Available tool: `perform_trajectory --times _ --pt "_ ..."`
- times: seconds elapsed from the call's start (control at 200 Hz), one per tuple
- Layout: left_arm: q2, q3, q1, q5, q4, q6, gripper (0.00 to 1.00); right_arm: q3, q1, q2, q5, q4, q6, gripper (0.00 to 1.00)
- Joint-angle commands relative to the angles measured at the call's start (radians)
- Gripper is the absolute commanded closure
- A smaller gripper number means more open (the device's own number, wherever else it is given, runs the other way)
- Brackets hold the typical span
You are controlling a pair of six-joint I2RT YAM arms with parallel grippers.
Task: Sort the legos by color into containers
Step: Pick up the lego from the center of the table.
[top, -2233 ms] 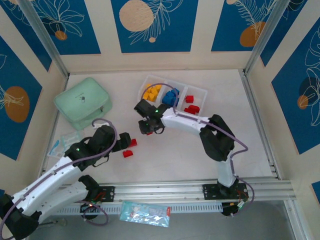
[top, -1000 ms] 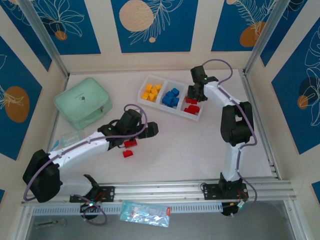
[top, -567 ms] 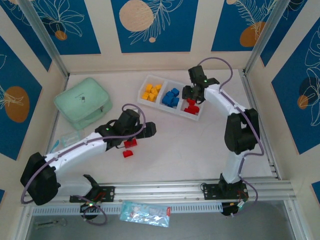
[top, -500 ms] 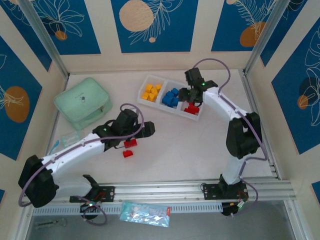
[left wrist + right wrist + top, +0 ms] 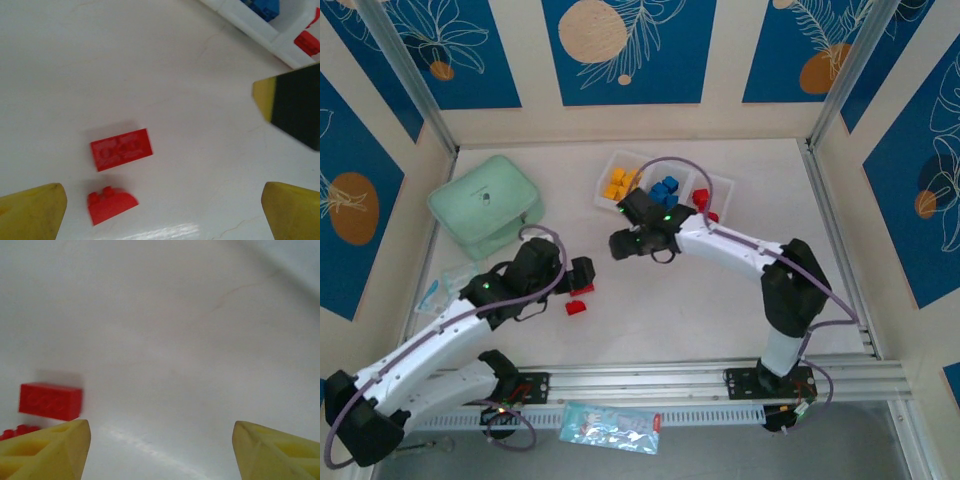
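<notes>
Nearly done: two red legos [image 5: 121, 149] lie loose; left fingers [image 5: 580, 272] and right fingers [image 5: 619, 245] hover open and empty, and one likely must pinch next.

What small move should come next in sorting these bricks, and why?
Probably draw the left gripper back and bring the open right one over and down to the red rectangular plastic brick: it lies loose on the white table beside a rounded red brick, outside the translucent tray.

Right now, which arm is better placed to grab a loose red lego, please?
Left: the left gripper, open, hangs over both red legos; the right gripper, also open, sits farther off.
</notes>
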Motion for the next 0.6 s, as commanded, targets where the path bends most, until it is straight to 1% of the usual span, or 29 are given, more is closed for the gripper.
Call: perform_trajectory --times 0.0,0.065,0.15,0.295,0.435,0.595 --pt "-0.059 -0.017 0.014 -0.048 -0.107 -0.024 0.01 0.064 0.053 0.082 -0.031 0.02 0.06 0.23" --pt "-0.087 -0.015 0.017 -0.066 -0.149 -0.038 0.01 0.098 0.084 0.13 -0.058 0.031 0.063 0.21" --pt "-0.125 -0.017 0.018 -0.084 -0.192 -0.054 0.01 0.153 0.118 0.188 -0.058 0.028 0.07 0.19" --pt "-0.178 -0.021 0.02 -0.11 -0.245 -0.085 0.01 0.227 0.149 0.275 -0.086 0.016 0.095 0.17" --pt "-0.214 -0.035 0.02 -0.117 -0.268 -0.109 0.01 0.29 0.177 0.346 -0.072 -0.017 0.097 0.13" --pt "-0.251 -0.054 0.021 -0.135 -0.293 -0.14 0.01 0.318 0.201 0.385 -0.048 -0.046 0.136 0.06"
